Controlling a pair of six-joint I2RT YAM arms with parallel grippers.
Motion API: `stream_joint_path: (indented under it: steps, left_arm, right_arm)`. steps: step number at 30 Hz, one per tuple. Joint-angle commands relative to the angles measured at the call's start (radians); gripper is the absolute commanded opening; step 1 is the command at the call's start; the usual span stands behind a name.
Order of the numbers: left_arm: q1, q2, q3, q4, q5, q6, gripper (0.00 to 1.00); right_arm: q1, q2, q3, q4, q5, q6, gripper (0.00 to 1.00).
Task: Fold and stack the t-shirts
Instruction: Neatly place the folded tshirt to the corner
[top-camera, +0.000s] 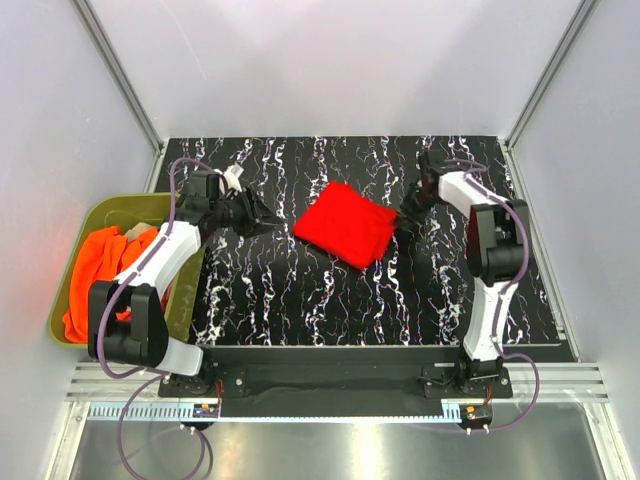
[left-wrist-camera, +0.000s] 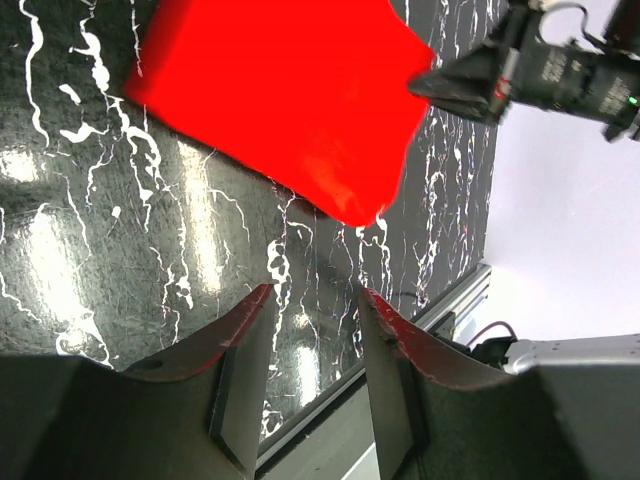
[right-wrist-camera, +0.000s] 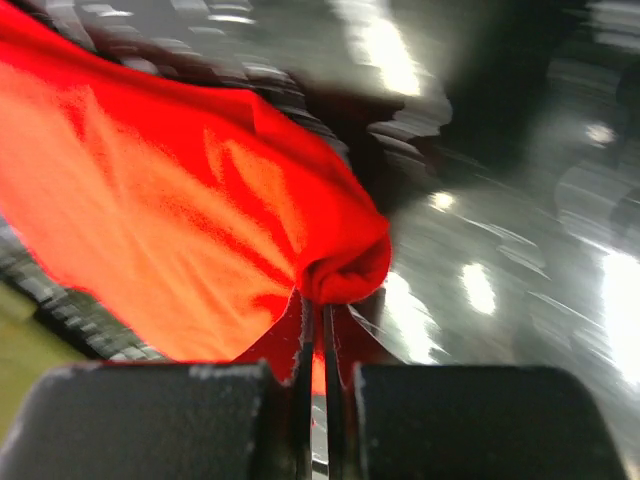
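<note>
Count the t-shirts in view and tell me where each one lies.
2. The red t-shirt lies mid-table, pinched by the right gripper; the orange t-shirt fills the green tub at left. Others may hide beneath it.

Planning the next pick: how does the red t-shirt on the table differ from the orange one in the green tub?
The red t-shirt lies folded flat on the table; the orange t-shirt sits crumpled in the tub. The right gripper is shut on the red one's edge; nothing holds the orange one. Both are plain, solid-colour cloth.
</note>
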Motion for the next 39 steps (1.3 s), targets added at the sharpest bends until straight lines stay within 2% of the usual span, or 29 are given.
stream_joint_path:
  steps: [1, 5, 8, 13, 17, 21, 26, 39]
  left_arm:
    - [-0.002, -0.032, 0.014, 0.009, 0.032, 0.034, 0.44]
    - [-0.003, -0.02, 0.017, 0.017, 0.044, 0.028, 0.43]
    - [-0.008, -0.024, 0.006, 0.021, 0.041, 0.028, 0.43]
    - [-0.023, -0.043, -0.022, 0.028, 0.026, 0.036, 0.43]
    - [-0.022, -0.038, -0.034, 0.028, 0.01, 0.049, 0.43]
    - [-0.02, -0.008, -0.023, 0.015, 0.006, 0.066, 0.43]
    - [-0.02, 0.072, -0.002, -0.002, 0.003, 0.068, 0.43]
    - [-0.025, 0.238, 0.083, -0.008, 0.022, 0.04, 0.41]
  right_arm:
    - [-0.068, -0.101, -0.036, -0.141, 0.235, -0.099, 0.0]
    - [-0.183, -0.097, 0.0, -0.199, 0.441, -0.138, 0.0]
    - [-0.226, -0.032, 0.087, -0.203, 0.574, -0.187, 0.0]
    - [-0.281, 0.152, 0.353, -0.199, 0.758, -0.261, 0.0]
    - [-0.298, 0.291, 0.578, -0.173, 0.789, -0.313, 0.0]
    - [-0.303, 0.48, 0.898, -0.169, 0.835, -0.372, 0.0]
    - [-0.33, 0.617, 1.184, -0.156, 0.889, -0.365, 0.0]
    - [-0.39, 0.672, 1.235, 0.016, 0.84, -0.229, 0.0]
